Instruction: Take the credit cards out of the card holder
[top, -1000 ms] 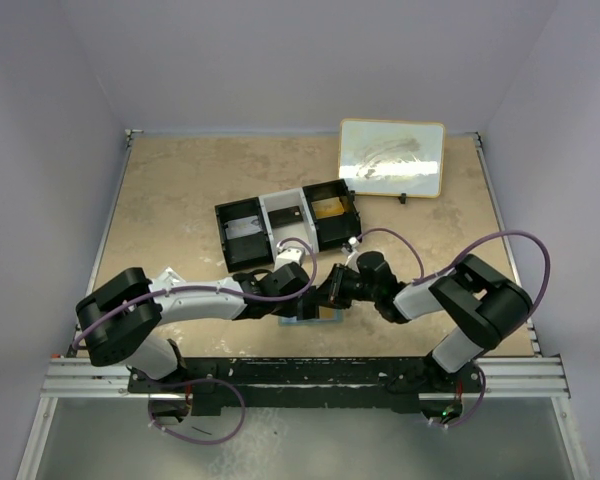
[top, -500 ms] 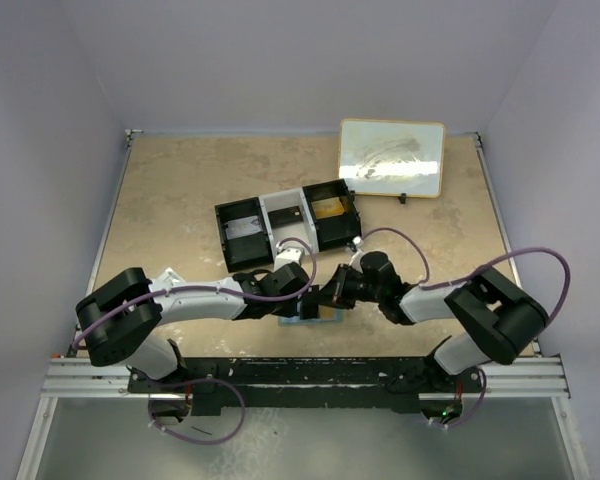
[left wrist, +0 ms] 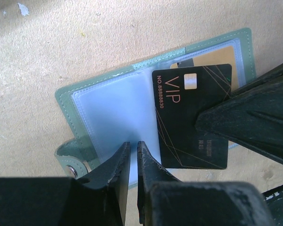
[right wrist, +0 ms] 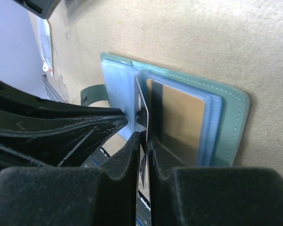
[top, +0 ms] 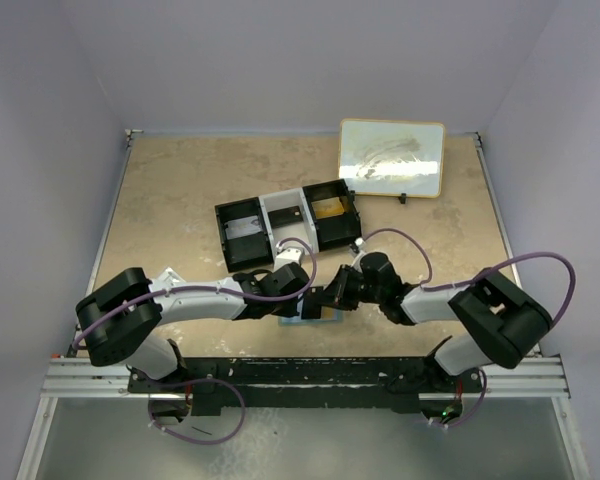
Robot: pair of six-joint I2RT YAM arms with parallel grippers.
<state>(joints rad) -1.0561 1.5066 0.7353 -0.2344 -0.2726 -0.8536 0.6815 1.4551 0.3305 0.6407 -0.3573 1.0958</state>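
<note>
The card holder [left wrist: 66, 101] lies open on the table, green-edged with light blue pages; from above it shows as a blue patch [top: 302, 316] under both grippers. A dark credit card [left wrist: 179, 103] marked VIP sticks partway out of its right pocket. My right gripper [right wrist: 144, 136] is shut on that card's edge [right wrist: 143, 110]. The orange-tan credit card [right wrist: 179, 122] sits in the pocket behind it [left wrist: 221, 54]. My left gripper [left wrist: 133, 145] is shut, its tips pressing on the holder's left page. Seen from above, the grippers meet tip to tip, left [top: 298, 300] and right [top: 325, 298].
A black-and-white three-compartment tray [top: 285, 225] stands just beyond the grippers. A white board with a tan frame [top: 392, 158] leans at the back right. The holder's snap strap [left wrist: 73, 167] lies by the left fingers.
The right arm's elbow has swung out to the right and lower, while its gripper stayed at the card holder. The left arm has not moved.
</note>
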